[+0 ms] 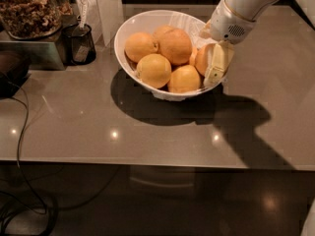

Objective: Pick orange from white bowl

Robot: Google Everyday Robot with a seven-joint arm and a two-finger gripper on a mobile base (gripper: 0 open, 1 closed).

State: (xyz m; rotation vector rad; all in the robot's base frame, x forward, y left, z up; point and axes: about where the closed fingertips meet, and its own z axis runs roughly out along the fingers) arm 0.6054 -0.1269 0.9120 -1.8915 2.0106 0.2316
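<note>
The white bowl (147, 15) stands at the back middle of the grey table and holds several oranges. The orange (200, 59) at the bowl's right side is deep orange and partly hidden by my gripper. My gripper (212, 69) reaches down from the upper right into the right end of the bowl, right against this orange, just inside the rim. Its white wrist is above the bowl's right rim.
Other oranges lie in the bowl at the left (141, 45), the middle (173, 44) and the front (154, 70). A dark mesh cup (80, 43) and a jar of nuts (28, 9) stand at the back left. A black cable (22, 127) hangs over the table's front edge at the left.
</note>
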